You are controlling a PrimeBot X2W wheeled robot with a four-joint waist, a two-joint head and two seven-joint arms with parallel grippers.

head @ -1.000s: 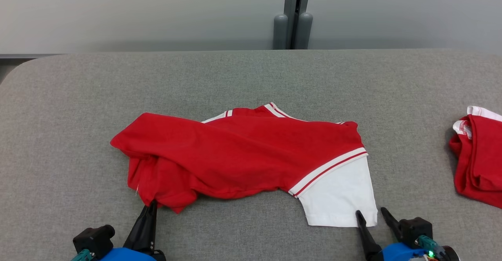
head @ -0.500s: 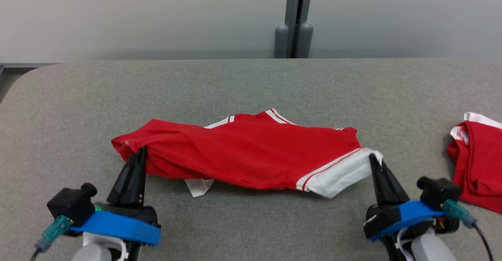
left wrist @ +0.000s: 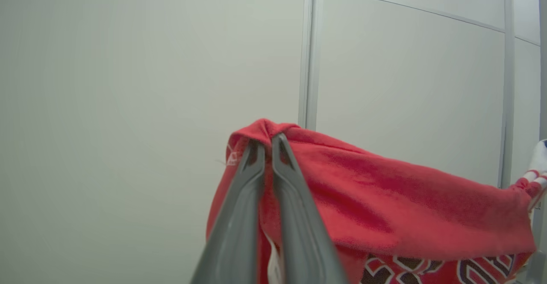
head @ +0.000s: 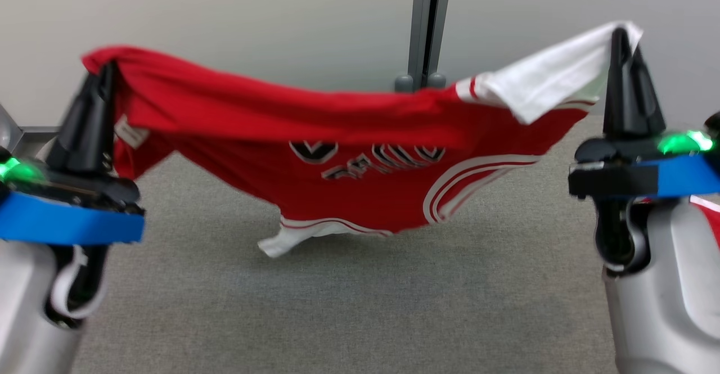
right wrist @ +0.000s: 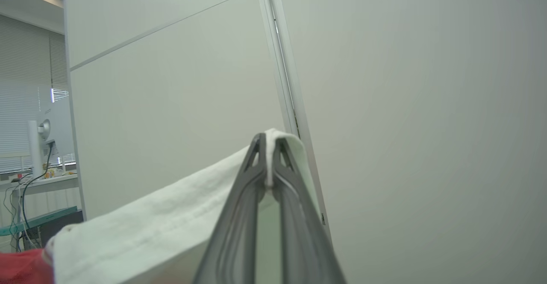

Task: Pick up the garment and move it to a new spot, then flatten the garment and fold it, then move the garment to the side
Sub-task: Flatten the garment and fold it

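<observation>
Fingers [left wrist: 239, 215] of left gripper [head: 106, 70] clamped on garment [head: 349, 132] at its red end, right gripper [head: 619, 35] pinching the white end, it hangs slung between the 2 over grey counter [head: 337, 306] (print blurred).

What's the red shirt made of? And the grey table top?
Red shirt: soft knit cloth, probably cotton or a blend; matte, slightly fuzzy, it sags and creases. Table top: seems covered in grey felt-like fabric; matte, speckled weave.
</observation>
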